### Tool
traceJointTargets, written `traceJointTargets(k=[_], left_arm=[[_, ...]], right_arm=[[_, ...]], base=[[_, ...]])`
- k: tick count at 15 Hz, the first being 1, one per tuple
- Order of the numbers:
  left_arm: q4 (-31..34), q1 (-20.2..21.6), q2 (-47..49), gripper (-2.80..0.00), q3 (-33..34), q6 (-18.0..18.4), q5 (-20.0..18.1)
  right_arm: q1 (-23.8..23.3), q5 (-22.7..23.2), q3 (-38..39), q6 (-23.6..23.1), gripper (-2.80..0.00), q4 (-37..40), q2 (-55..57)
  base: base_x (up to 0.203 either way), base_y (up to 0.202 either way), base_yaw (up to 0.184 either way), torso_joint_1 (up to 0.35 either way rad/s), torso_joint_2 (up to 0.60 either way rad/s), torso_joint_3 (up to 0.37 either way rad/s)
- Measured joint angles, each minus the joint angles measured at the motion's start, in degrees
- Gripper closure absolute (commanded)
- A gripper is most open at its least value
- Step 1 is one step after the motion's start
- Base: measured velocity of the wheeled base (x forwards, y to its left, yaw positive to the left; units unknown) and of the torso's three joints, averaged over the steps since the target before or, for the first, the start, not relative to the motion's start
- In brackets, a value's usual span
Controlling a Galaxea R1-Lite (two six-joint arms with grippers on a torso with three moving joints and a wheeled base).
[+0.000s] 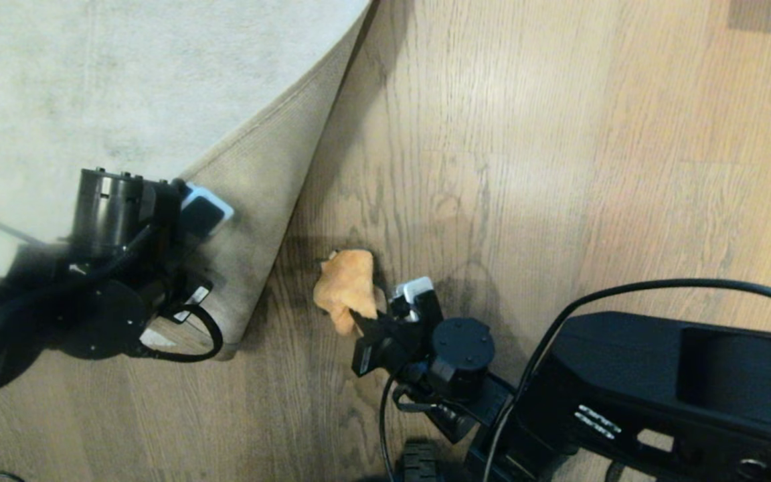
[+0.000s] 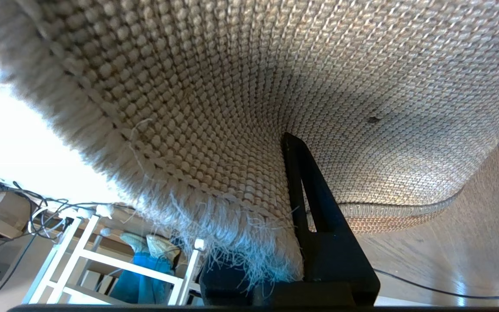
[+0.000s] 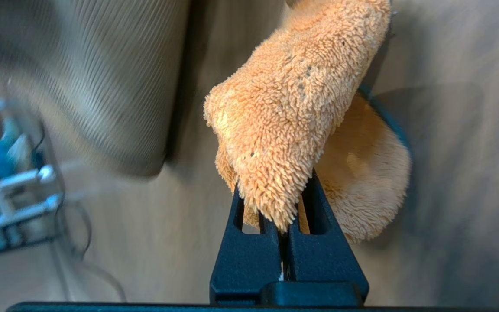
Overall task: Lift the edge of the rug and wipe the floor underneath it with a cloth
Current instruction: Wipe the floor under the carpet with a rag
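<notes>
1. On the floor [image 1: 559, 167], light brown wood planks with dark wavy grain, a large pale grey rug [image 1: 91, 80] covers the far left part of the head view.
2. Its rug edge [image 1: 272, 201] is raised off the planks and folded back, so the beige woven backing faces up and toward the bare wood, tapering to a corner near the left arm.
3. Left end effector [image 2: 290, 242] is closed on that lifted edge: in the left wrist view one dark finger [image 2: 314, 208] presses against the woven backing, and frayed pale fringe hangs just beside it.
4. From the head view the left arm sits over the fold, with its wrist above the rug's near corner.
5. Right end effector [image 3: 284, 242] is clamped on the cloth [image 1: 345, 288], its two dark fingers drawn together on a fold of the orange-yellow fuzzy rag.
6. That cloth lies low over the bare planks just beside the lifted edge, in the shadowed strip the fold has uncovered; it appears to touch the wood, though the view does not settle this.
7. A thin dark trim shows along the cloth's rounded lower layer in the right wrist view.
8. Beyond the rug in the wrist views, a white frame [image 2: 80, 255] with blue fabric and loose cables stands on the floor.
9. A black cable [image 1: 660, 288] arcs over the robot's dark right arm at the near right.
</notes>
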Motion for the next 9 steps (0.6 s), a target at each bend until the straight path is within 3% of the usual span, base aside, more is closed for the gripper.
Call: traceJointTargets(k=[9], left_arm=[[-0.02,0.02,-0.02,0.00,0.50,0.00,0.00]], right_arm=[[-4.83,0.19,-4.43,-0.33,0.00,3.31,-10.10]], base=[[0.000,0.000,0.000,0.000,0.00,0.000]])
